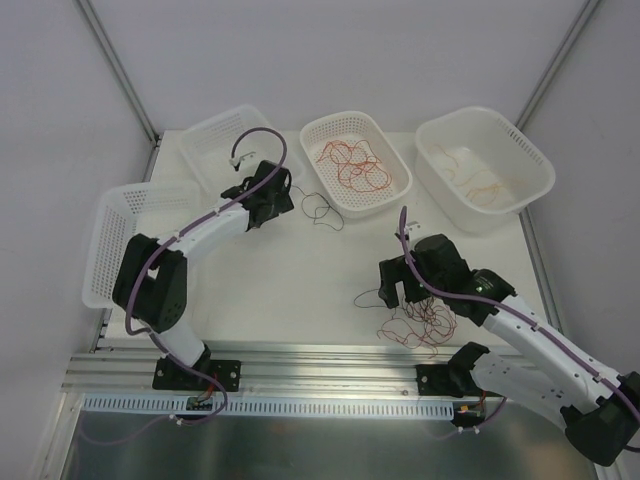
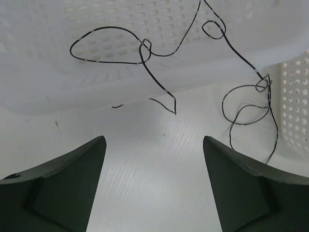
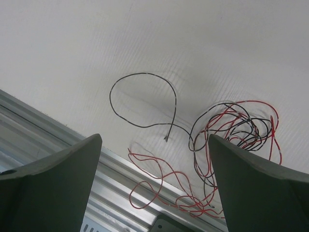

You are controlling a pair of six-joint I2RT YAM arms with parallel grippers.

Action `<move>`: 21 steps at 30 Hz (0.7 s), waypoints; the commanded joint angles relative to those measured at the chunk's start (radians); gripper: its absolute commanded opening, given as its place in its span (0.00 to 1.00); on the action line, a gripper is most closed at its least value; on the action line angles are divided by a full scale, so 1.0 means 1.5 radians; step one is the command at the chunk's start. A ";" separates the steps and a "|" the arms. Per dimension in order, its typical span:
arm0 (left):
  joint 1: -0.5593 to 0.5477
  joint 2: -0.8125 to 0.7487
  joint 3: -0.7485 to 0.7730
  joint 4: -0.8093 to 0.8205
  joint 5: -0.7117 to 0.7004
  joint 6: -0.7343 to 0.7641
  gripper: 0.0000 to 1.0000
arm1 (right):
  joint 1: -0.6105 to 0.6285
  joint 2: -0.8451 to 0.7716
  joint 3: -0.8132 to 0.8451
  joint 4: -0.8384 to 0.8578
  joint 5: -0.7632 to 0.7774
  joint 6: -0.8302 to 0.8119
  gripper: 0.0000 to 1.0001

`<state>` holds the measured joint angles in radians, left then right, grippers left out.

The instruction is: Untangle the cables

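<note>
Sorting looks partway: red cables (image 1: 352, 165) lie in your middle basket (image 1: 345, 118), orange cables (image 1: 480, 185) in the right basket (image 1: 522, 150); a black cable (image 2: 145, 50) and the tangle (image 1: 415, 322) wait on the tabletop (image 1: 300, 290). Both jaws stand released, empty.

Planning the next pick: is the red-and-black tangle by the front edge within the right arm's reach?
Probably yes: the tangle lies on the table just ahead of the right gripper, jaws open, nothing between.

The table (image 1: 300, 285) bears four baskets (image 1: 345, 116), a black cable (image 1: 322, 210), tangled cables (image 1: 415, 322).
</note>
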<state>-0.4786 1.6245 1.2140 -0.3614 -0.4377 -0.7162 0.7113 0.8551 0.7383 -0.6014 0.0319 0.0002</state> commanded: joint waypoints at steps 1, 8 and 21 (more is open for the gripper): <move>-0.016 0.038 0.008 0.096 -0.105 -0.047 0.81 | 0.002 -0.018 -0.003 0.003 -0.009 0.005 0.97; -0.027 0.122 0.028 0.149 -0.139 -0.063 0.70 | 0.003 -0.018 -0.006 0.005 -0.002 -0.016 0.97; -0.032 0.181 0.064 0.155 -0.164 -0.059 0.17 | 0.002 -0.022 -0.010 0.001 -0.003 -0.036 0.97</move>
<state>-0.5182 1.9045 1.2823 -0.1505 -0.6415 -0.8032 0.7116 0.8349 0.7223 -0.6029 0.0322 -0.0372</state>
